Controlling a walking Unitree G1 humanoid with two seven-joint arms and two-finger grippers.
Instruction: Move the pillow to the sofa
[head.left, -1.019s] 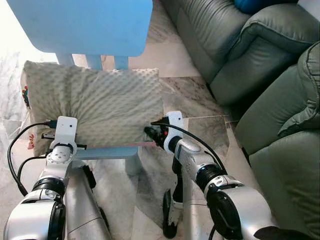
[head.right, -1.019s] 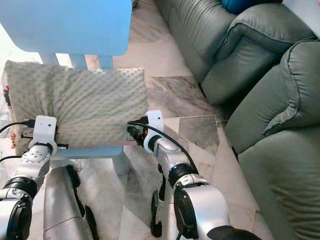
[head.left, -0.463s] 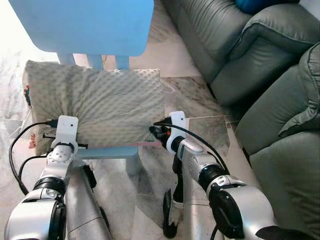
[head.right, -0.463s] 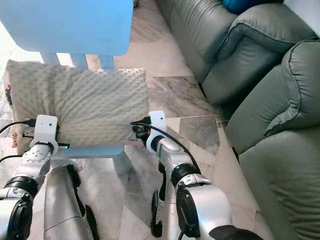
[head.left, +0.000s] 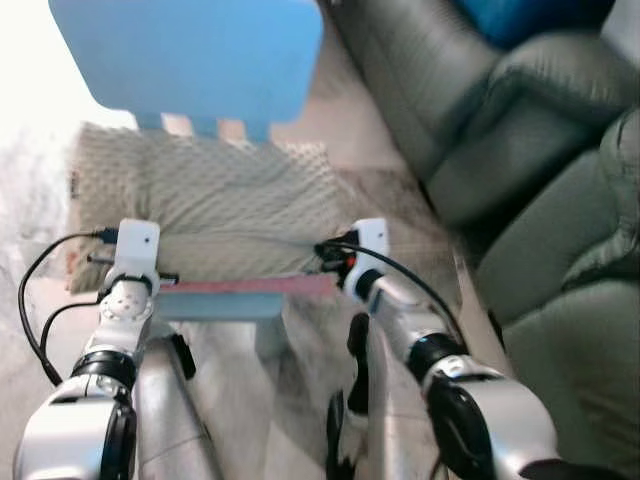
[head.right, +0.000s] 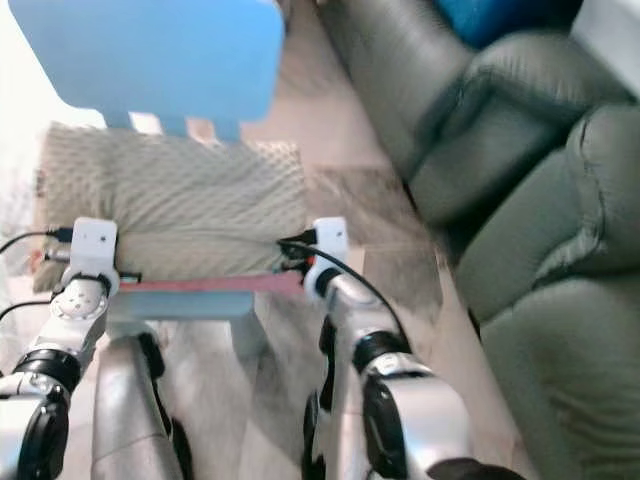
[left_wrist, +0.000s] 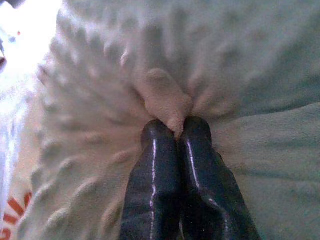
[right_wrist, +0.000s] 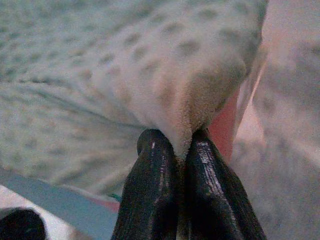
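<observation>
A beige dimpled pillow (head.left: 200, 205) with a pink underside edge lies on a small light blue chair, between my two arms. My left gripper (left_wrist: 175, 131) is shut on a pinch of the pillow's fabric at its left near corner. At the pillow's right near corner (right_wrist: 190, 85), my right gripper (right_wrist: 182, 145) is shut on the fabric too. In the eye views both wrists (head.left: 135, 250) (head.left: 365, 250) sit against the pillow's near edge. The grey-green leather sofa (head.left: 520, 130) stands to the right.
The blue chair back (head.left: 190, 50) rises just behind the pillow, and the chair seat edge (head.left: 220, 305) shows below it. Marble floor (head.left: 300, 370) lies between the chair and the sofa. A blue cushion (head.left: 520, 15) rests on the sofa at the far right. My legs show below.
The pillow's near edge has lifted, showing more of its pink underside. The whole picture has shifted and blurred, so the camera has moved. Both grippers keep their hold.
</observation>
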